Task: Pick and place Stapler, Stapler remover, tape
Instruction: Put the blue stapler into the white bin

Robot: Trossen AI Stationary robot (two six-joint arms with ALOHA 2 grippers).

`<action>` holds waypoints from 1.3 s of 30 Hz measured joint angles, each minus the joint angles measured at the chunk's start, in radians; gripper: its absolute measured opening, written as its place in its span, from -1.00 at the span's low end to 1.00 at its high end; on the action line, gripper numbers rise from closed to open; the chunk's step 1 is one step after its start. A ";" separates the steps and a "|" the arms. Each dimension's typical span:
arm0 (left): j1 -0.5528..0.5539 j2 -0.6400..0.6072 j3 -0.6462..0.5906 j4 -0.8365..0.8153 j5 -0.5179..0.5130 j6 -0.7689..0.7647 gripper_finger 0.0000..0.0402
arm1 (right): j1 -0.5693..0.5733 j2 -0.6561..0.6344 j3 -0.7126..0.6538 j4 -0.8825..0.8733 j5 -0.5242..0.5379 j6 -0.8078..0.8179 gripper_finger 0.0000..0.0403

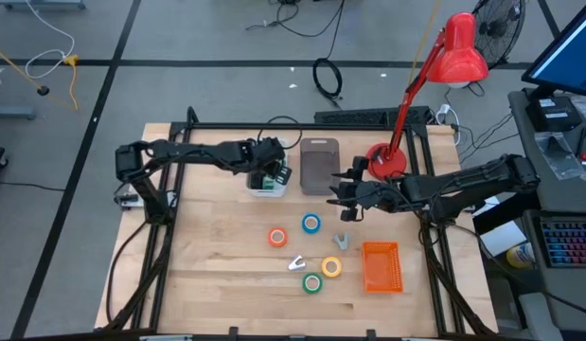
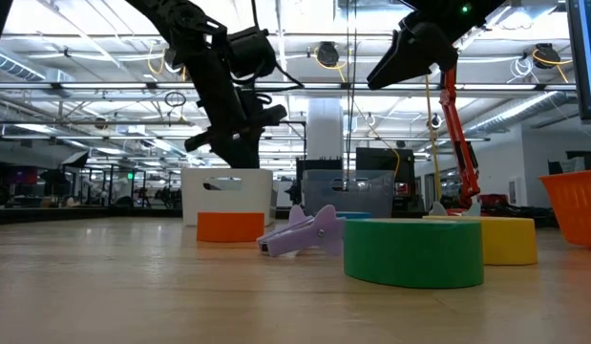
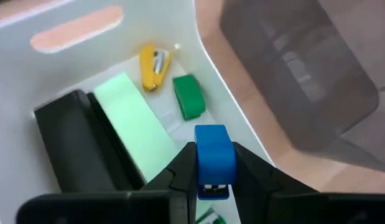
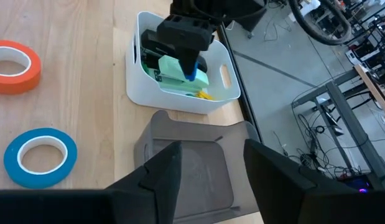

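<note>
My left gripper [image 1: 273,174] hangs over the white bin [image 1: 257,189] and is shut on a small blue stapler [image 3: 214,149]. Inside the bin lie a black stapler [image 3: 71,140], a light green one [image 3: 135,121], a small green piece [image 3: 188,96] and a small yellow one [image 3: 153,65]. My right gripper [image 4: 208,177] stands open above the grey see-through bin [image 4: 189,158], with nothing between its fingers. On the table lie the orange [image 1: 277,237], blue [image 1: 311,224], yellow [image 1: 331,267] and green [image 1: 313,282] tape rolls and two staple removers [image 1: 342,240] [image 1: 297,262]. My left gripper pinches the blue stapler by its two sides [image 3: 201,171] between the two fingers. The fingers slant down from above over the white bin. One end of the stapler [image 3: 212,134] sticks out past the fingertips. It hangs clear above the things in the bin.
An orange mesh basket [image 1: 381,266] stands at the near right of the table. A red desk lamp [image 1: 387,159] has its base at the far right, its arm reaching up over the table edge. Bare wood lies along the near and left sides.
</note>
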 joint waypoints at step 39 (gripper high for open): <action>-0.029 0.054 0.000 0.053 0.046 -0.238 -0.59 | 0.000 0.000 0.000 0.006 -0.001 -0.011 -0.22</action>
